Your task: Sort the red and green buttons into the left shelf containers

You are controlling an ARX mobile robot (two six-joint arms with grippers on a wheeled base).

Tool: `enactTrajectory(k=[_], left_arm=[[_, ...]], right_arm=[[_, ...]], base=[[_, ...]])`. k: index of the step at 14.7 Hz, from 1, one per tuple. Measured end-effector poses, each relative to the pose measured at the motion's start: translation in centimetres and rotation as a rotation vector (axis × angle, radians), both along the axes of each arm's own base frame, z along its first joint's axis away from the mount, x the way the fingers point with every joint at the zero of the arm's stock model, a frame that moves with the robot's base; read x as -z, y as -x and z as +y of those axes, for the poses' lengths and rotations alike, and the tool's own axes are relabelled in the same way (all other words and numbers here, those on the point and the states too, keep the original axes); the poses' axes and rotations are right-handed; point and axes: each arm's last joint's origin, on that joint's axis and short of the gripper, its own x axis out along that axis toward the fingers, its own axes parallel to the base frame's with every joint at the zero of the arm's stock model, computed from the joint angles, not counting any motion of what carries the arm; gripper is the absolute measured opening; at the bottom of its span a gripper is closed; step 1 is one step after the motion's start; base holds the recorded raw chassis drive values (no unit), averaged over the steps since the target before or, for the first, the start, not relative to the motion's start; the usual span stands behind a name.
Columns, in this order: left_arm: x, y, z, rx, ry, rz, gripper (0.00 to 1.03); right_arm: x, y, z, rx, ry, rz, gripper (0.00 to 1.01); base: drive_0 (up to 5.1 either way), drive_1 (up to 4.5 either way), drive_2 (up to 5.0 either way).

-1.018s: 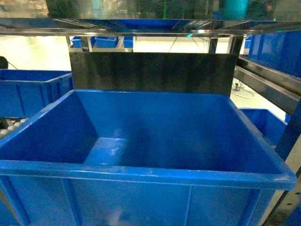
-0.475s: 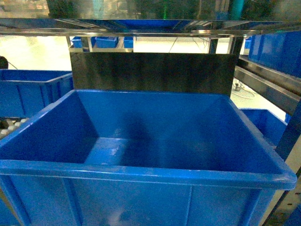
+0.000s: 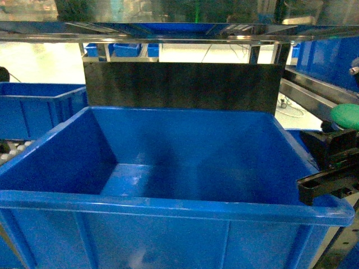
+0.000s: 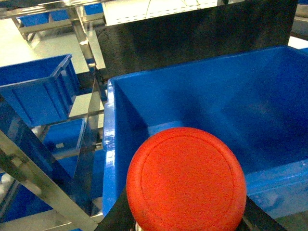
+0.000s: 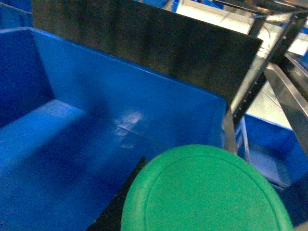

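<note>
You are mid-delivery: right gripper (image 3: 331, 162) grasps the green button (image 3: 346, 115) at the blue bin's (image 3: 168, 204) right rim, left gripper carries the red button (image 4: 186, 180) near its left corner; next, centre each over its container before releasing.

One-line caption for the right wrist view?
Round glossy green button cap fills the foreground above the large glossy blue plastic bin.

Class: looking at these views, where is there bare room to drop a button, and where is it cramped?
The big blue bin offers a bare floor, bordered by its four sloping walls. It is tight at the right rim, where the right gripper holds the green button, and under the overhead shelf.
</note>
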Motion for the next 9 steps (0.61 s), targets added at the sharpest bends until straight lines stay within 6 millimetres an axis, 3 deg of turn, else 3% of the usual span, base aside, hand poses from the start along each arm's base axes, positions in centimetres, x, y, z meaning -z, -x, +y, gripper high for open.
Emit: enactTrajectory(k=[2,7,9], left_arm=[[0.0,0.0,0.0,0.000,0.000,0.000,0.24],[0.0,0.0,0.0,0.000,0.000,0.000,0.24],[0.0,0.0,0.0,0.000,0.000,0.000,0.24]], right_arm=[[-0.5,-0.5,0.1,-0.056,-0.007,-0.014,0.26],[0.6,-5.2,-1.2,-0.074,-0.029,0.004,0.26],[0.2,-5.6,-1.1,-0.134,-0.087,0.003,0.26]], base=[[0.0,0.00,0.0],[0.0,0.00,0.0],[0.0,0.00,0.0]])
